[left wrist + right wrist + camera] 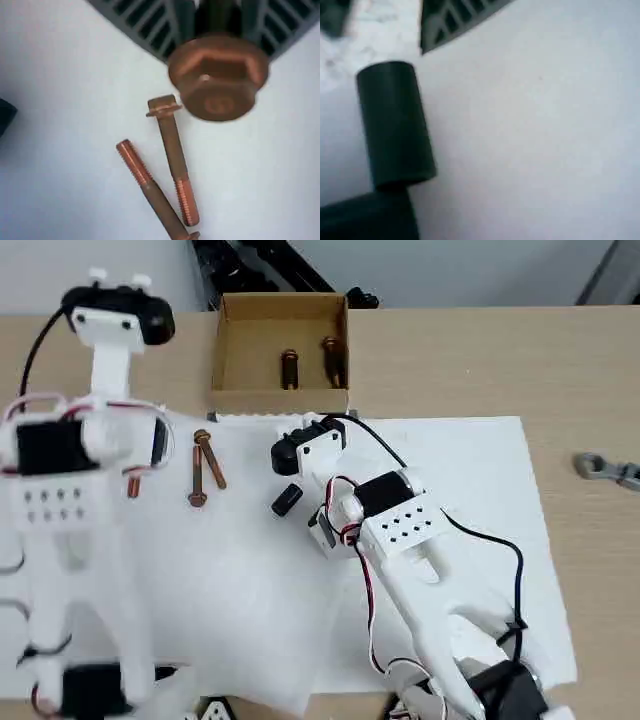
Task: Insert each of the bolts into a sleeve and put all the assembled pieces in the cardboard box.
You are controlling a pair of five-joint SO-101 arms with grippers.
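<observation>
The left gripper point(216, 15) was clamped on one bolt point(217, 75). Two bolts point(197, 472) point(213, 461) lay on the white sheet point(450, 455) nearby. Two black sleeves point(287, 499) lay beside the right gripper point(300, 472), whose jaw state could not be determined. Two assembled pieces point(290, 370) point(331, 358) were in the cardboard box point(280, 308).

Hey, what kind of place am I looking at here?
Probably a robotics lab bench. A left arm and a right arm stand at a wooden table over a white foam sheet, with loose bolts, a cardboard box and a wrench about.
</observation>
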